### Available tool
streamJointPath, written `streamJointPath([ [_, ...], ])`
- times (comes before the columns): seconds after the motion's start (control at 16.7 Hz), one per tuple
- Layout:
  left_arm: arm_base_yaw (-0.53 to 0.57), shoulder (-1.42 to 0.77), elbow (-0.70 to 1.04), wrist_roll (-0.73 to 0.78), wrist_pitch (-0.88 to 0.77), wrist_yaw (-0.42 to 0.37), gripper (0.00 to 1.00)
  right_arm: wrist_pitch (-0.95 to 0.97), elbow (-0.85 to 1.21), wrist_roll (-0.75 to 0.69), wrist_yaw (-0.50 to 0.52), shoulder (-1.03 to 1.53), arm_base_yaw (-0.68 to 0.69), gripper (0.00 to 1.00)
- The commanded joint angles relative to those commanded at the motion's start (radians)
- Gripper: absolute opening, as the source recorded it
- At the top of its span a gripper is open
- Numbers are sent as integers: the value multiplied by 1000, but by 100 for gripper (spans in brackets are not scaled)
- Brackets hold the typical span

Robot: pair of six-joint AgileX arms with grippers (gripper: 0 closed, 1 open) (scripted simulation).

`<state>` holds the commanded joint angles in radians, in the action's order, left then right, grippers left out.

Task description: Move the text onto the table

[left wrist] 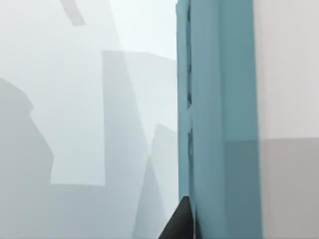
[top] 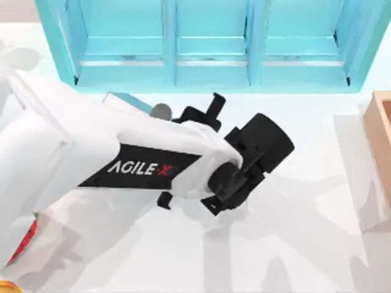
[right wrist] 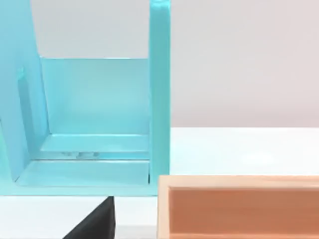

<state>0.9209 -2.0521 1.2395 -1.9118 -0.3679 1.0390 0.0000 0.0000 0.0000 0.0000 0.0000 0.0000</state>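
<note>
The text point(top: 128, 101) shows as a teal-blue strip with a white corner, held by my left gripper above the table point(top: 293, 244), just in front of the shelf. My left arm covers the remainder of it. My left gripper point(top: 201, 116) is at the covered end, near the shelf's front. In the left wrist view the text's teal cover point(left wrist: 214, 119) stands close up, with white pages beside it. A black part of my left gripper point(left wrist: 180, 220) lies right against that cover, above the table point(left wrist: 75, 99). A dark part of my right gripper point(right wrist: 94, 224) sits near the tan box, parked.
The light-blue compartmented shelf point(top: 211, 61) spans the back of the table, and its end compartment point(right wrist: 94, 114) faces the right wrist camera. A tan wooden box point(top: 380, 131) stands at the right edge. A red object point(top: 24, 241) lies at the lower left.
</note>
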Motion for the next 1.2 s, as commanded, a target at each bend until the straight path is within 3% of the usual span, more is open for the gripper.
streamJointPath([
  [0.3,199,-115,190,-538,-183,143,0,0,0,0,0,0,0,100],
  [0.54,322,-165,302,-811,-276,225,0,0,0,0,0,0,0,100],
  [0.78,376,-184,350,-916,-314,261,0,0,0,0,0,0,0,100],
  [1.2,374,-186,347,-921,-322,259,0,0,0,0,0,0,0,100],
])
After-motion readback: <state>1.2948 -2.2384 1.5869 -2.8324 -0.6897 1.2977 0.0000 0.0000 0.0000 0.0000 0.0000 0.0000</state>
